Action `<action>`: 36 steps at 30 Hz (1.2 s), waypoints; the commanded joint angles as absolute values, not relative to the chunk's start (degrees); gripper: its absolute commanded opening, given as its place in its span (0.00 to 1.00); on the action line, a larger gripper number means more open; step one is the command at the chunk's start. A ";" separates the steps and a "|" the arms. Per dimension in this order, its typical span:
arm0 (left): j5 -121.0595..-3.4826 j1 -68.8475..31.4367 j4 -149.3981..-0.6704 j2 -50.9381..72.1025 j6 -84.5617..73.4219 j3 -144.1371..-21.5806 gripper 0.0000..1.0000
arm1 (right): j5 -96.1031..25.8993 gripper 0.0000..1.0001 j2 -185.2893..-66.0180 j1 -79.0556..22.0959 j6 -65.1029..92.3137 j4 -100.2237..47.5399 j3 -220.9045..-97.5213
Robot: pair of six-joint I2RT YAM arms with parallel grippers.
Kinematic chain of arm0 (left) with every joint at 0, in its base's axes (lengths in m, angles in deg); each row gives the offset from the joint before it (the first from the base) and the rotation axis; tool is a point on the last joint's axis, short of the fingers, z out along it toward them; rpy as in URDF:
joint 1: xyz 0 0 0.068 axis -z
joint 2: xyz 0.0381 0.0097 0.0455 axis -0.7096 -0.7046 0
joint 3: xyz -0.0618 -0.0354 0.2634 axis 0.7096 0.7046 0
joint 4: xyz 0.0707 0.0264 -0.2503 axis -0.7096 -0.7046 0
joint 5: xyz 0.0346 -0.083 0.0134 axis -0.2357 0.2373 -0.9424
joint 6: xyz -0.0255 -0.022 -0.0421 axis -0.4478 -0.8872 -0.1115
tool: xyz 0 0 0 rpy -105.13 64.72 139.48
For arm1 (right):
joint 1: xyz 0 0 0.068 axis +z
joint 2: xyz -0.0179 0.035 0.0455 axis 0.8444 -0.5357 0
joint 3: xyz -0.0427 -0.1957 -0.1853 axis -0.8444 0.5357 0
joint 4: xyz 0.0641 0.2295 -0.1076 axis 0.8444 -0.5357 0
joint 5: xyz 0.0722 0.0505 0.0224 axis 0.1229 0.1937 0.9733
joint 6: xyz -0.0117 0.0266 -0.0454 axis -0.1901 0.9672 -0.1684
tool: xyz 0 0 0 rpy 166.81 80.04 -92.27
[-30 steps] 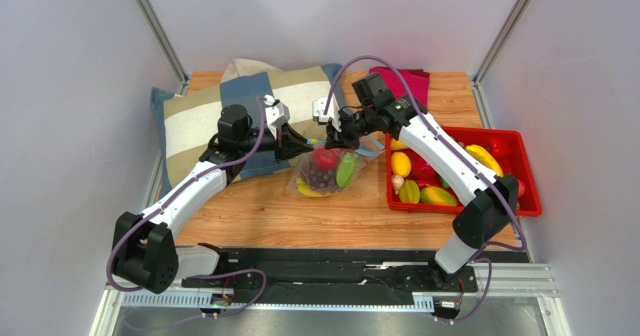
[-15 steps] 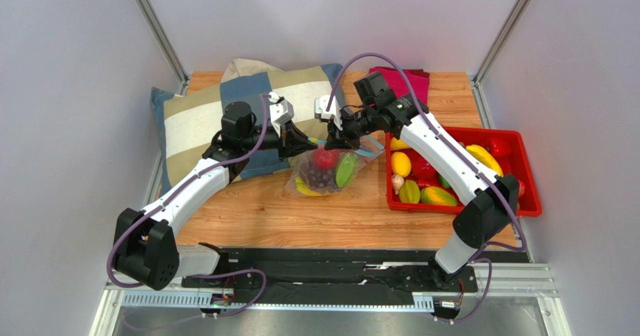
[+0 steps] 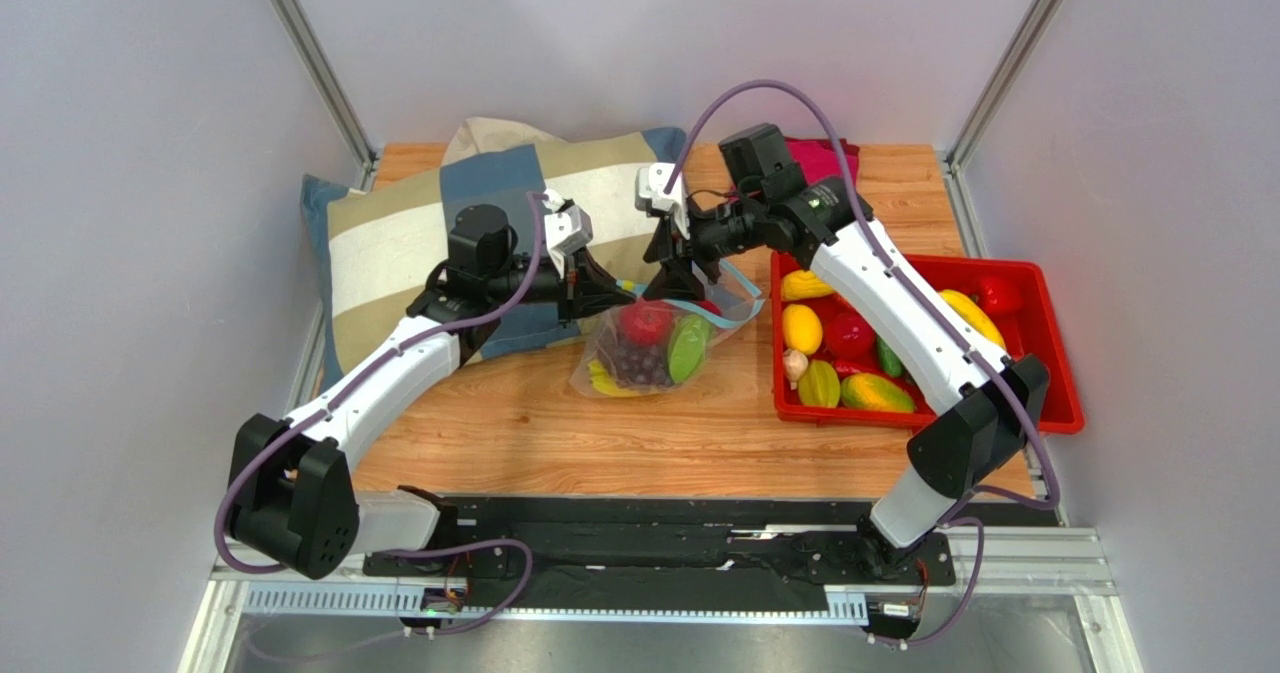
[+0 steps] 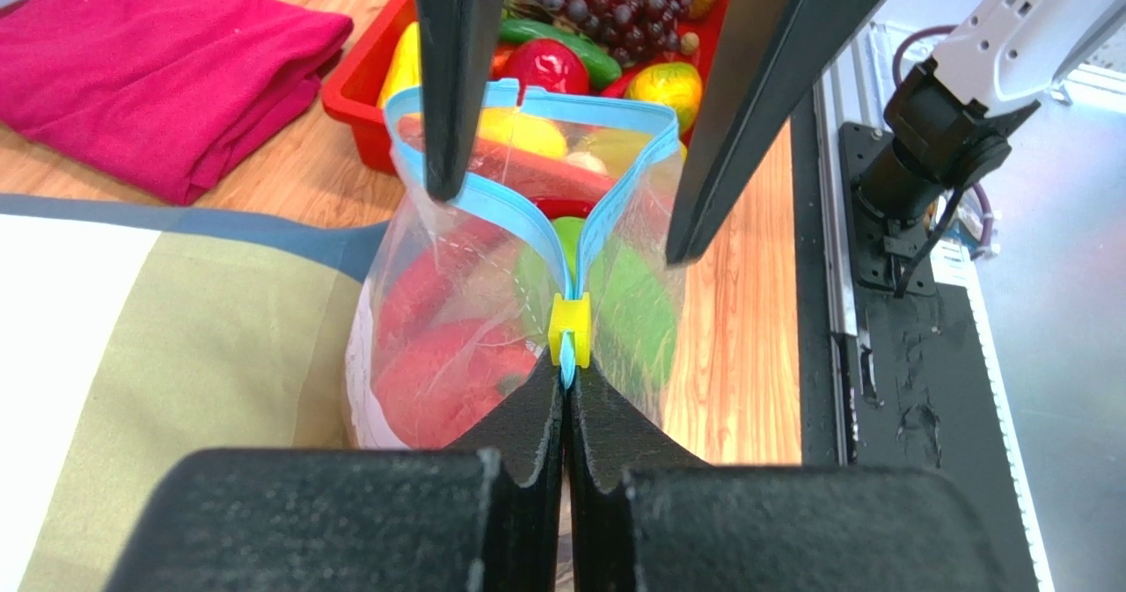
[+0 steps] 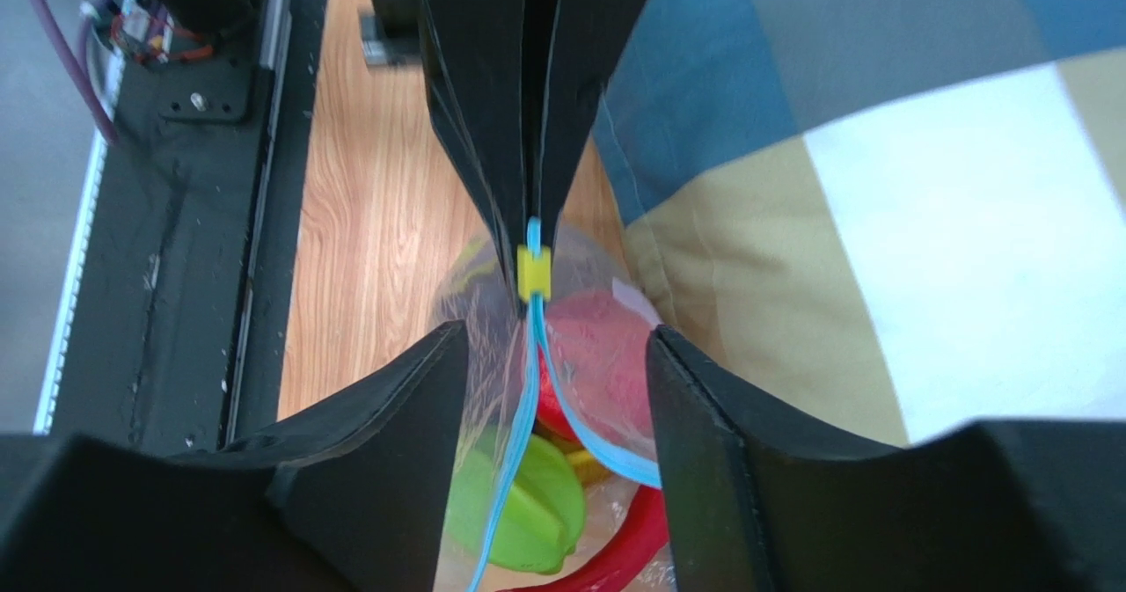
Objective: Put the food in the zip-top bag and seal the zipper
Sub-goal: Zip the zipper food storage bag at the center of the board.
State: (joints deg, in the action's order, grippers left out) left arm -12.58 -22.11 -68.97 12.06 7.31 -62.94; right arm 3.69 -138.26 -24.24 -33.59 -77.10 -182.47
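So the crinkly clear plastic zip-top bag (image 3: pixel 651 351) sits on the wooden counter (image 3: pixel 511 433), between the blue-and-beige checked pillow (image 3: pixel 391 238) and the red plastic tray (image 3: pixel 1061 381), just beside the pillow's corner. Inside it you can make out a glossy red toy apple (image 3: pixel 649 319), a green toy mango (image 3: pixel 690 346), a dark purple grape bunch (image 3: pixel 631 358) and a bit of yellow banana (image 3: pixel 604 384) down at the bottom.

The left claw (image 4: pixel 566 388) has its fingers pressed flat together, pinching the end of the thin teal-blue plastic zipper strip (image 4: pixel 522 216) right behind the little yellow slider (image 4: pixel 570 328). Past the slider the zipper strip splits in two and the mouth gapes in a loop, so it's not sealed.

The right claw (image 5: pixel 555 339) is spread wide at that open mouth and holds nothing. In the left wrist view, one finger touches the strip on one side and the other stands just off the other side.

The tray has more toy food in it: yellow, red and green pieces plus another grape bunch. A folded magenta cloth (image 4: pixel 146 64) lies on the counter by the tray.

There's a white patch (image 4: pixel 360 394) low on the bag, too blurry to read anything off it.
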 commanded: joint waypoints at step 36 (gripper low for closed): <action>-11.91 -20.86 -72.83 15.15 13.57 -66.50 0.00 | 4.10 0.10 -142.13 -21.31 -34.69 -80.06 -185.71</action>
